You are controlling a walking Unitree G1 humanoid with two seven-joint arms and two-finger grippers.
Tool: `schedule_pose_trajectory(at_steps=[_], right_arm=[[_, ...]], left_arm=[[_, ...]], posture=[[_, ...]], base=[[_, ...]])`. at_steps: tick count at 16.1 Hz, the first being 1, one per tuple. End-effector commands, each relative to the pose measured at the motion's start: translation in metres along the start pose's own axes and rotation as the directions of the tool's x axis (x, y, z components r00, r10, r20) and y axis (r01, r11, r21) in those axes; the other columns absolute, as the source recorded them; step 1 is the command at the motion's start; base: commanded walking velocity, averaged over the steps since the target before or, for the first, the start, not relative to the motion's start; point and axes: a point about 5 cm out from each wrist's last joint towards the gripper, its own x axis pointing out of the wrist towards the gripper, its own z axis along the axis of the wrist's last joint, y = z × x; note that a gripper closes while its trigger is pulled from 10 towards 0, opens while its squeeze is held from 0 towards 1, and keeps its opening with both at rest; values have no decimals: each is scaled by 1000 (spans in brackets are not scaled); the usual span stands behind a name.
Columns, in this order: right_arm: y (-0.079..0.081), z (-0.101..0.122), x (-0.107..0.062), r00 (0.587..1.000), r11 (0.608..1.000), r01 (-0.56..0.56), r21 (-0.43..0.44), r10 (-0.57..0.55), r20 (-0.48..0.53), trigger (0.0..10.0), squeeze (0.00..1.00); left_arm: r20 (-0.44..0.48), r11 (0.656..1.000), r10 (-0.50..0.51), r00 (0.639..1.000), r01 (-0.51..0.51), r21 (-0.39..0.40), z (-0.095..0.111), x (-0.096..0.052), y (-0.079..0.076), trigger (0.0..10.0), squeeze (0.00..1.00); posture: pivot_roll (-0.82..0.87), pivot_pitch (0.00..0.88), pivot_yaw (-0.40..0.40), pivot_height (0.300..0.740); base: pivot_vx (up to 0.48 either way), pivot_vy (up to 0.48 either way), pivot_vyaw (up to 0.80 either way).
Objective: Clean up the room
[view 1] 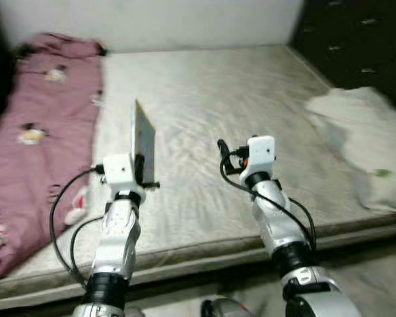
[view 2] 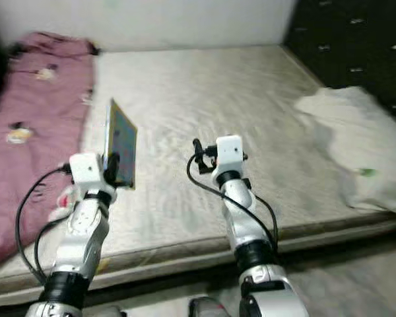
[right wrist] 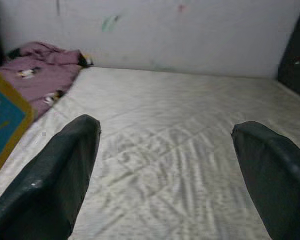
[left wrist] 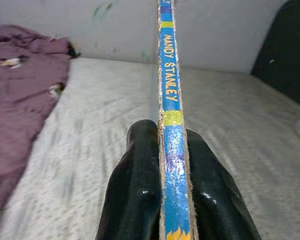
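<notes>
My left gripper [view 1: 144, 169] is shut on a thin picture book [view 1: 144, 140], held upright on edge over the near left part of the bed [view 1: 204, 99]. In the left wrist view the book's blue and yellow spine [left wrist: 169, 90] stands clamped between the two black fingers [left wrist: 135, 190]. My right gripper [view 1: 222, 153] hovers open above the middle of the mattress with nothing between its fingers [right wrist: 65, 170]. The book's blue cover with a yellow edge [right wrist: 5, 120] shows at the side of the right wrist view.
A crumpled pink blanket [view 1: 39, 125] with small printed figures lies along the bed's left side. A white pillow or bundle [view 1: 363, 139] rests at the bed's right edge beside a dark headboard [view 1: 363, 39]. A pale wall [view 1: 158, 20] runs behind the bed.
</notes>
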Motion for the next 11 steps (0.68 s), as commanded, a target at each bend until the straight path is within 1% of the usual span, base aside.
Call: schedule_pose_trajectory(at_steps=[1,4,11], right_arm=[[5,3,5,999,999,-38,-1,37,-8,10000,0],[11,6,10,997,997,-73,-1,73,-9,10000,0],[12,6,14,996,996,-91,-12,91,-12,10000,0]], left_arm=[[54,1000,11,998,-10,-10,14,4,3,10000,0],[62,1000,16,998,-15,-22,17,5,4,10000,0],[68,1000,22,997,-21,-22,19,7,5,10000,0]], posture=[[51,0,-47,740],[65,0,-60,740],[70,0,-68,740]], base=[[0,0,0],[0,0,0],[0,-279,0]])
